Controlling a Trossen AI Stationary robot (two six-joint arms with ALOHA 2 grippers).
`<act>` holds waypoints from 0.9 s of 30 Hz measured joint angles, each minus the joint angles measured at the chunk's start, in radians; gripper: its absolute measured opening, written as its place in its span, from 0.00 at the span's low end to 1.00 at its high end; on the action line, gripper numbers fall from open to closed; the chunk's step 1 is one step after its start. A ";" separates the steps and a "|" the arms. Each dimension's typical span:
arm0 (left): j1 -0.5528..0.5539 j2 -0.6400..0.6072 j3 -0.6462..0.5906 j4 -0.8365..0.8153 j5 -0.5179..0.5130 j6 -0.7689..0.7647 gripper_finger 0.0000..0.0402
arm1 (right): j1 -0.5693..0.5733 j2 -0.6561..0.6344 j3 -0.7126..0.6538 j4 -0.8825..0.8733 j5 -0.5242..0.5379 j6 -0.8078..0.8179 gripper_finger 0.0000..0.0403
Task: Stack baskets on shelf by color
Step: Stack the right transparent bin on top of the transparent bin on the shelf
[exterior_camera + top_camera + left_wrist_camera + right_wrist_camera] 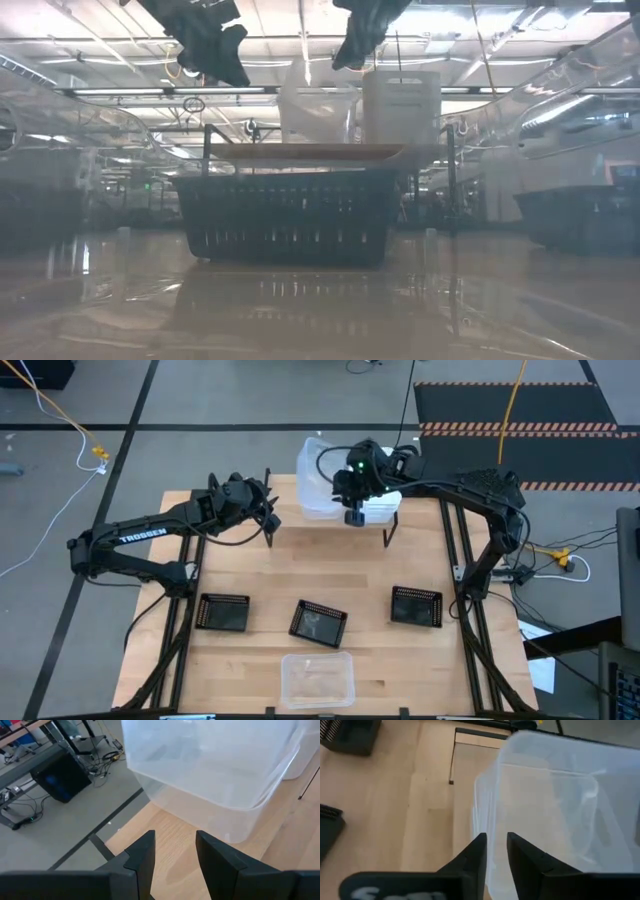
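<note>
The right hand (356, 512) hides part of the shelf (390, 510) and its white baskets (385, 508).

On the table (420, 660), the shelf (310, 152) stands at the far edge with two baskets (318, 485) on it side by side, three baskets (318, 622) sit in a row nearer the front, and one basket (317, 678) lies before them.

clear baskets (318, 478), white (385, 506) on shelf (300, 152) | three black (318, 623), one clear (317, 679) on table, seemingly upright
</note>
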 joint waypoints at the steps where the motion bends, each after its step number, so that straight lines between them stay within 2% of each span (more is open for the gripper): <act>1: 0.000 0.000 0.000 0.000 0.000 -0.001 0.36 | 0.012 0.000 0.000 -0.002 0.021 -0.013 0.14; 8: 0.000 0.000 0.000 0.017 0.000 -0.003 0.36 | 0.077 0.000 0.000 0.007 0.113 -0.058 0.06; 11: -0.001 0.000 0.000 0.017 0.000 -0.001 0.36 | 0.085 -0.015 -0.002 0.024 0.126 -0.059 0.06; 14: -0.006 0.000 0.000 0.047 0.009 0.079 0.36 | 0.087 -0.064 -0.002 0.052 0.124 -0.059 0.09; 17: -0.008 0.000 0.000 0.157 0.145 0.251 0.36 | 0.087 -0.137 -0.002 0.061 0.114 -0.046 0.13; 19: -0.008 0.001 0.010 0.234 0.218 0.329 0.36 | 0.085 -0.186 -0.002 0.043 0.062 -0.011 0.16; 23: 0.011 0.033 0.158 0.242 0.241 0.271 0.36 | 0.076 -0.305 -0.118 0.067 -0.074 0.058 0.20; 27: 0.042 0.142 0.389 0.025 0.349 0.254 0.36 | 0.079 -0.415 -0.325 0.164 -0.087 0.085 0.21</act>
